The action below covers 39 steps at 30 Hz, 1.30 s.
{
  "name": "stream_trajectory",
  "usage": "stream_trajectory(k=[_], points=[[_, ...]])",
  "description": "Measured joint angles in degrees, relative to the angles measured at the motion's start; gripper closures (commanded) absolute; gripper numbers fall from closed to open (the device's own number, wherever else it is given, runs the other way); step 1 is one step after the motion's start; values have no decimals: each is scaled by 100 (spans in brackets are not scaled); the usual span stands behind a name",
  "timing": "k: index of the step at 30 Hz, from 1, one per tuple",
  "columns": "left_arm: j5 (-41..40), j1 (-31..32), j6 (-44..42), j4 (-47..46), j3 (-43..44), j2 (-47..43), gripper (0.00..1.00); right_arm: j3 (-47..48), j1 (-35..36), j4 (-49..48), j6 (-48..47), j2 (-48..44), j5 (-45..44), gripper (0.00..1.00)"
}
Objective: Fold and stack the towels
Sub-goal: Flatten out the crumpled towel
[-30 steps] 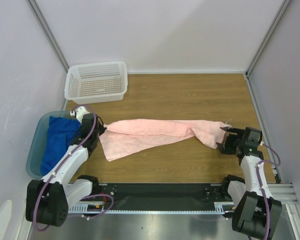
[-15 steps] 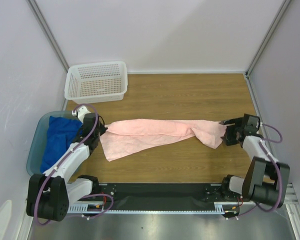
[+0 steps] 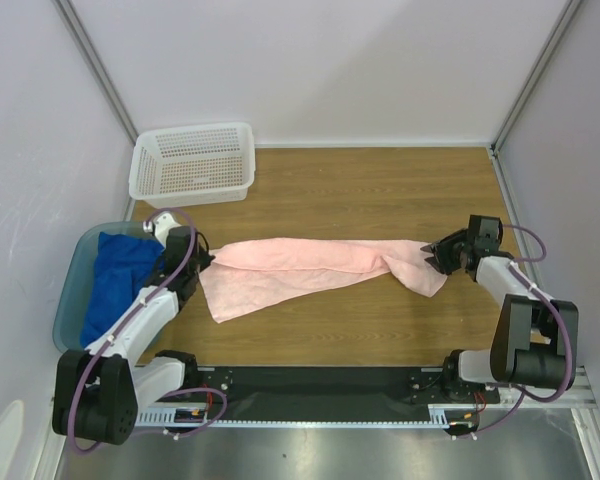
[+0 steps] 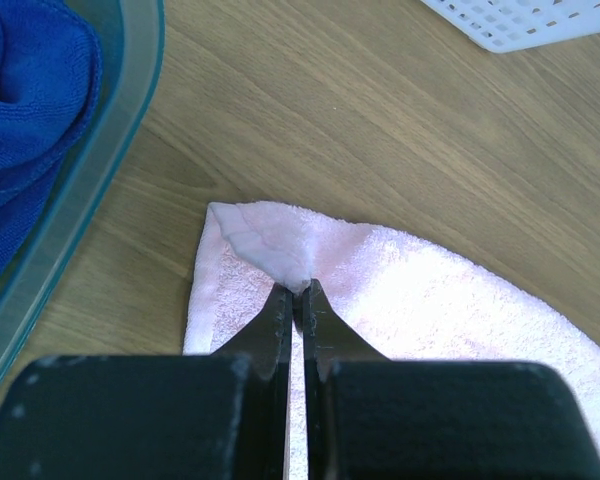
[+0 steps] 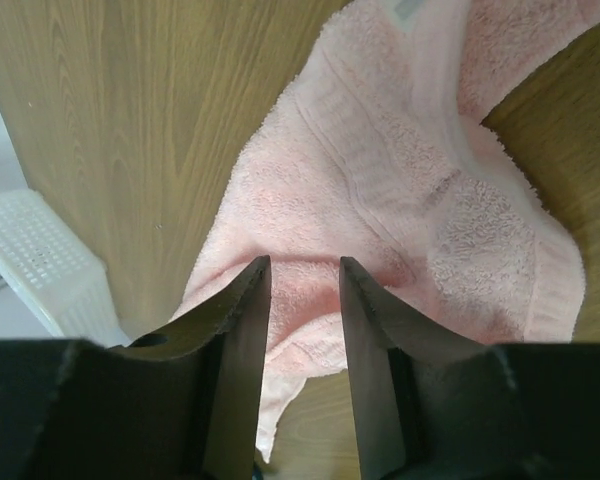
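A pale pink towel (image 3: 310, 262) lies stretched in a rumpled band across the wooden table. My left gripper (image 3: 202, 257) is shut on its left corner, and the left wrist view shows the pinched terry (image 4: 280, 250) at the tips of that gripper (image 4: 300, 290). My right gripper (image 3: 432, 252) hangs over the towel's bunched right end (image 5: 400, 170). That gripper (image 5: 305, 265) is open with a narrow gap, and a fold of pink cloth lies between and below its fingers. A royal blue towel (image 3: 115, 280) lies crumpled in the tub.
The translucent teal tub (image 3: 77, 262) sits at the table's left edge, close to my left arm. A white perforated basket (image 3: 193, 163) stands at the back left. White walls enclose the table on three sides.
My right gripper has swung up and left onto the pink towel's right end, and its jaws have narrowed. The left gripper has kept its hold and has not moved.
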<state>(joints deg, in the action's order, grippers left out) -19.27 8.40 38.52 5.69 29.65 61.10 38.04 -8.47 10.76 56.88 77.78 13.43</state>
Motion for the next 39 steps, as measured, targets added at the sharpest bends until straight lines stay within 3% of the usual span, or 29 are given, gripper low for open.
stream_trajectory(k=[5,9,18,20,23,24,30,39], points=[[-9,0,0,48,0,-63,100,9,26,328,-284,-286,-11,52],[-9,0,0,98,0,-116,100,15,7,717,-573,-595,-319,32],[-7,-2,0,109,0,-155,100,26,83,787,-892,-308,-356,33],[-9,0,0,120,0,-181,100,26,227,726,-905,-70,-286,35],[-31,-2,-2,175,0,-271,100,26,389,647,-922,190,-190,55],[-57,0,-2,188,0,-306,100,26,426,643,-922,236,-157,68],[-146,0,-2,223,0,-402,99,79,511,765,-990,61,-164,99],[-155,0,-20,501,293,-409,100,507,538,927,-1329,-1110,-262,100]])
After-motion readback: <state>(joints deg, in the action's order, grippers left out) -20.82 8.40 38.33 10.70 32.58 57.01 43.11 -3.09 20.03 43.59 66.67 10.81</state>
